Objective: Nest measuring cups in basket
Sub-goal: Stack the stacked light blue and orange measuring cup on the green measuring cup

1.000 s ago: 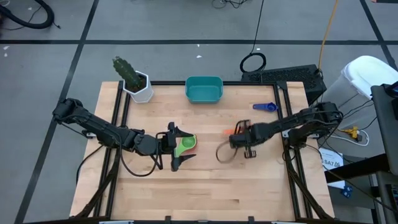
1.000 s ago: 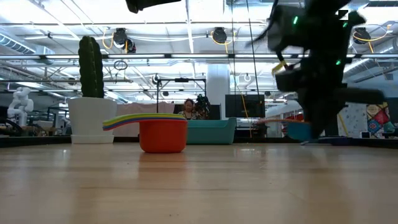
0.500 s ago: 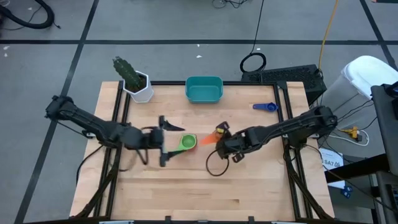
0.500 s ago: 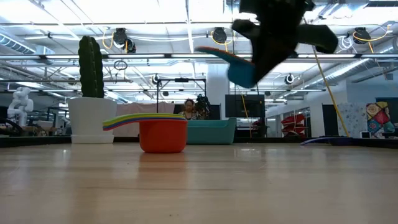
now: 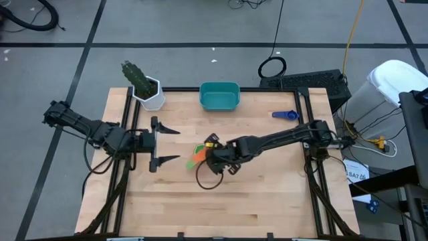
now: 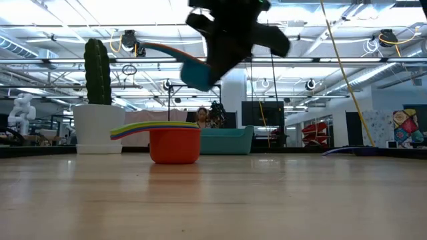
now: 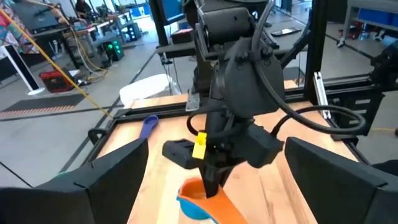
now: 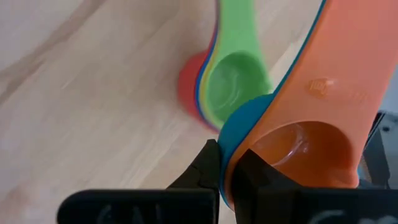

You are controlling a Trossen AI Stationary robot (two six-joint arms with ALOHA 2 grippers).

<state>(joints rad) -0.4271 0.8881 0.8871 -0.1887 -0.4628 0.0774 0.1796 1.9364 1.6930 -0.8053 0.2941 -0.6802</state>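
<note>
A nested stack of measuring cups, red outermost and green on top, stands on its base at the table's middle with the handles fanned out. My right gripper hovers just above the stack, shut on an orange cup nested in a light blue cup. My left gripper is open and empty, left of the stack and facing it. A dark blue cup lies at the right. The teal basket stands at the far edge. My right gripper grips the nested pair by the bowl wall, opposite the handle: one finger outside the light blue cup, the other inside the orange bowl. The fingers slant down from the table's right. The pair hangs clear above the stack, its orange handle tilted up.
A white pot with a cactus stands at the far left corner, left of the basket. Bare wood lies across the near half of the table. Black frame rails run along both sides.
My right gripper has swung from the right half toward the table's left, risen and rolled, carrying the orange and light blue pair over the stack. My left gripper, still open, has drawn back from around the stack toward the left edge and lifted. The stack has stayed put.
</note>
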